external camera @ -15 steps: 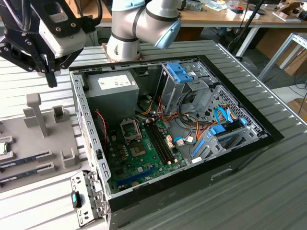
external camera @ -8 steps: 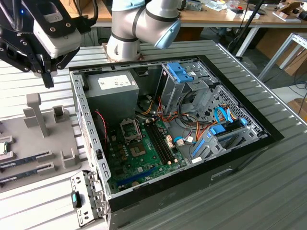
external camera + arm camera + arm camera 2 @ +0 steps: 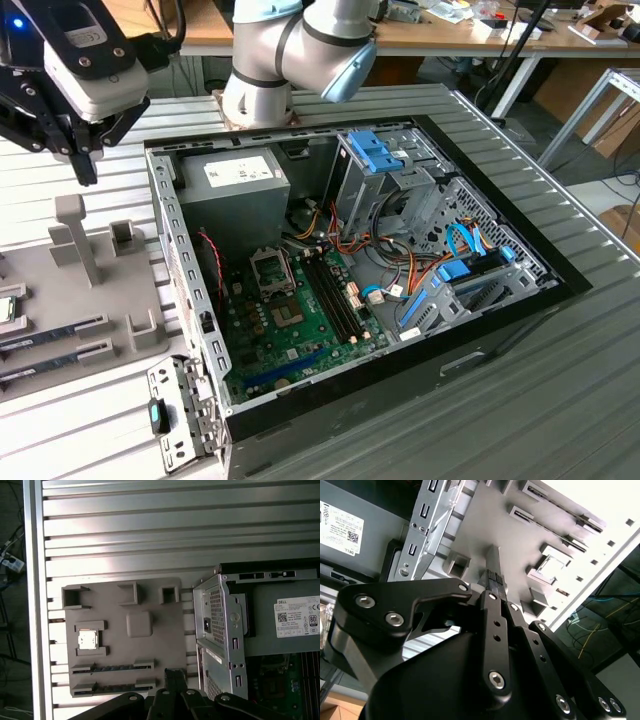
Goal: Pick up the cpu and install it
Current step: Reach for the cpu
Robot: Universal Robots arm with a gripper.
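Half the cpu (image 3: 5, 311) off-frame, exterior view

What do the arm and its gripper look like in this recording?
The arm is built of rounded silver-grey tubes, with a light blue cap on a joint. The gripper has a white and grey body with a small blue light, above black metal linkages. In the second wrist view its fingers are slim black bars joined by silver screws.
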